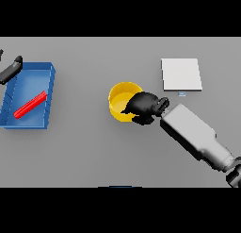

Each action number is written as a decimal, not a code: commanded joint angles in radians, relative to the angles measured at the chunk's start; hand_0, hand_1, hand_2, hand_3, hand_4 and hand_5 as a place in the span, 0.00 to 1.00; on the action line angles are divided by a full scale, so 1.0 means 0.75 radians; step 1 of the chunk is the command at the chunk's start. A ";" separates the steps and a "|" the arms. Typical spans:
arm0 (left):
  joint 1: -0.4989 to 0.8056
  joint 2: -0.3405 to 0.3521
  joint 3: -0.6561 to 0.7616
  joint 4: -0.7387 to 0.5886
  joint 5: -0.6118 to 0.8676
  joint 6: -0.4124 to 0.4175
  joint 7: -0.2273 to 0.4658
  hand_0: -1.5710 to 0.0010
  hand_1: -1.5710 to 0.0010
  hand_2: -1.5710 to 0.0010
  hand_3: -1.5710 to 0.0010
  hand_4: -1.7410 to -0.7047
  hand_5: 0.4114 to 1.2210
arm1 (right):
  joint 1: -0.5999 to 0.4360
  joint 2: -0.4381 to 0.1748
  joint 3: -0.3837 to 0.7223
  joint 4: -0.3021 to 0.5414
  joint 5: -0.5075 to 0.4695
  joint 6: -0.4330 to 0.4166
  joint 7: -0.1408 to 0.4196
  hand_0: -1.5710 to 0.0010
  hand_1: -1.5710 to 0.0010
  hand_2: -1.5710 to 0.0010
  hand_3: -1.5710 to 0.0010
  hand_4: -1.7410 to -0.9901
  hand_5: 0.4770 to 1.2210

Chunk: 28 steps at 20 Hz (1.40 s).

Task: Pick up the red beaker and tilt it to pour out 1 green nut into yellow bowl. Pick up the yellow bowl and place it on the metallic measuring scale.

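The right robot hand [142, 107] has its fingers curled over the rim of the round yellow bowl [121, 99] near the middle of the counter [94, 152]. This grasp on one edge only may slip, so the bowl could tilt or drop before reaching the flat white metallic scale [181, 74] toward the far right edge. The left robot hand [10, 70] shows at the far left edge, and I cannot tell its fingers.

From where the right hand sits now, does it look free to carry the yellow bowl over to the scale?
Probably yes. The right hand is curled over the near-right rim of the yellow bowl, and only bare table lies between the bowl and the scale to its upper right. Nothing stands on that path.
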 commanded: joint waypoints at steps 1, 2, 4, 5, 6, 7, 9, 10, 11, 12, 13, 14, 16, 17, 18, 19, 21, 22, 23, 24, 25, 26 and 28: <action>0.015 0.000 -0.004 -0.018 0.004 0.008 0.006 1.00 1.00 1.00 1.00 0.98 0.35 | 0.002 -0.004 0.002 0.004 -0.003 -0.017 -0.018 0.21 0.23 0.29 0.47 0.17 0.88; 0.011 -0.009 -0.006 0.005 0.000 0.001 0.004 1.00 1.00 1.00 1.00 0.98 0.35 | -0.005 -0.011 0.007 0.007 0.000 -0.025 -0.043 0.17 0.18 0.26 0.40 0.14 0.90; 0.011 0.001 -0.010 -0.001 -0.004 -0.008 -0.003 1.00 1.00 1.00 1.00 0.98 0.35 | -0.024 -0.005 0.013 0.016 0.004 -0.013 -0.043 0.11 0.12 0.22 0.29 0.09 0.94; 0.012 -0.005 -0.015 -0.006 -0.009 0.000 -0.002 1.00 1.00 1.00 1.00 0.98 0.35 | -0.014 -0.004 0.010 0.000 0.003 -0.013 -0.019 0.09 0.09 0.21 0.25 0.07 0.95; 0.001 -0.012 -0.016 0.007 -0.010 -0.007 0.004 1.00 1.00 1.00 1.00 0.99 0.35 | -0.009 -0.013 0.008 -0.005 -0.001 -0.024 -0.032 0.07 0.07 0.19 0.22 0.06 0.96; 0.003 -0.015 -0.019 0.014 -0.012 -0.009 0.005 1.00 1.00 1.00 1.00 0.99 0.35 | -0.008 -0.029 0.004 -0.001 -0.001 -0.034 -0.057 0.06 0.06 0.18 0.22 0.04 0.97; 0.000 -0.015 -0.016 0.010 -0.007 -0.011 0.007 1.00 1.00 1.00 1.00 0.99 0.35 | -0.009 -0.025 -0.018 -0.006 -0.018 -0.036 -0.040 0.04 0.04 0.16 0.18 0.03 0.98; 0.006 -0.016 -0.014 0.009 -0.007 -0.006 -0.002 1.00 1.00 1.00 1.00 0.99 0.35 | -0.018 -0.027 -0.028 -0.006 -0.022 -0.036 -0.041 0.03 0.03 0.16 0.17 0.02 0.98; 0.010 -0.007 -0.009 0.002 -0.002 -0.010 -0.008 1.00 1.00 1.00 1.00 0.99 0.35 | -0.020 -0.024 -0.039 -0.020 -0.032 -0.025 -0.024 0.02 0.02 0.16 0.16 0.02 0.99; 0.009 -0.011 -0.010 0.027 -0.004 -0.020 -0.010 1.00 1.00 1.00 1.00 0.99 0.35 | -0.013 -0.040 -0.050 -0.054 -0.047 0.000 -0.030 0.02 0.02 0.15 0.15 0.01 0.99; 0.005 -0.017 -0.009 0.033 -0.004 -0.018 -0.006 1.00 1.00 1.00 1.00 0.99 0.35 | -0.016 -0.051 -0.068 -0.067 -0.058 0.015 -0.027 0.01 0.02 0.15 0.15 0.01 0.99; 0.006 -0.022 -0.011 0.021 -0.003 -0.009 -0.002 1.00 1.00 1.00 1.00 0.98 0.35 | -0.009 -0.058 -0.086 -0.096 -0.068 0.030 0.003 0.01 0.01 0.14 0.16 0.01 0.99; 0.011 -0.012 -0.014 0.022 -0.007 -0.015 0.001 1.00 1.00 1.00 1.00 0.98 0.35 | -0.011 -0.092 -0.121 -0.176 -0.093 0.081 0.020 0.01 0.01 0.10 0.20 0.01 1.00; 0.011 -0.012 -0.014 0.019 -0.007 -0.015 -0.001 1.00 1.00 1.00 1.00 0.98 0.35 | -0.012 -0.114 -0.140 -0.200 -0.100 0.093 0.024 0.01 0.01 0.09 0.22 0.00 1.00; -0.004 -0.018 -0.017 0.023 -0.012 -0.022 -0.002 1.00 1.00 1.00 1.00 0.98 0.34 | 0.000 -0.132 -0.159 -0.234 -0.104 0.091 0.037 0.00 0.01 0.09 0.23 0.00 1.00; -0.001 -0.008 -0.022 0.015 -0.018 -0.021 0.000 1.00 1.00 1.00 1.00 0.99 0.34 | 0.002 -0.149 -0.184 -0.260 -0.108 0.091 0.053 0.00 0.00 0.09 0.24 0.00 1.00; 0.009 -0.004 -0.019 0.003 -0.011 -0.023 -0.001 1.00 1.00 1.00 1.00 0.99 0.34 | 0.014 -0.179 -0.214 -0.286 -0.104 0.080 0.086 0.00 0.00 0.06 0.26 0.00 1.00; 0.015 -0.007 -0.020 0.001 -0.009 -0.018 0.002 1.00 1.00 1.00 1.00 0.99 0.34 | 0.021 -0.193 -0.222 -0.291 -0.104 0.075 0.082 0.00 0.00 0.05 0.26 0.00 1.00; 0.019 0.010 -0.012 -0.011 -0.005 -0.016 0.007 1.00 1.00 1.00 1.00 0.99 0.34 | 0.029 -0.214 -0.236 -0.302 -0.110 0.074 0.065 0.01 0.00 0.04 0.26 0.00 1.00; 0.006 0.001 -0.017 -0.012 -0.008 -0.014 0.018 1.00 1.00 1.00 1.00 0.98 0.34 | 0.033 -0.224 -0.243 -0.308 -0.104 0.071 0.081 0.01 0.00 0.03 0.26 0.00 1.00; 0.011 0.010 -0.011 -0.026 -0.003 -0.011 0.011 1.00 1.00 1.00 1.00 0.98 0.35 | 0.024 -0.235 -0.261 -0.299 -0.102 0.059 0.085 0.00 0.00 0.03 0.26 0.00 1.00; 0.006 0.007 -0.015 -0.025 -0.005 -0.010 0.022 1.00 1.00 1.00 1.00 0.98 0.35 | 0.014 -0.244 -0.270 -0.283 -0.097 0.043 0.084 0.00 0.00 0.04 0.26 0.00 1.00; 0.020 0.019 -0.013 -0.035 -0.004 -0.011 0.016 1.00 1.00 1.00 1.00 0.98 0.37 | 0.004 -0.258 -0.286 -0.220 -0.083 -0.017 0.054 0.00 0.00 0.03 0.27 0.00 1.00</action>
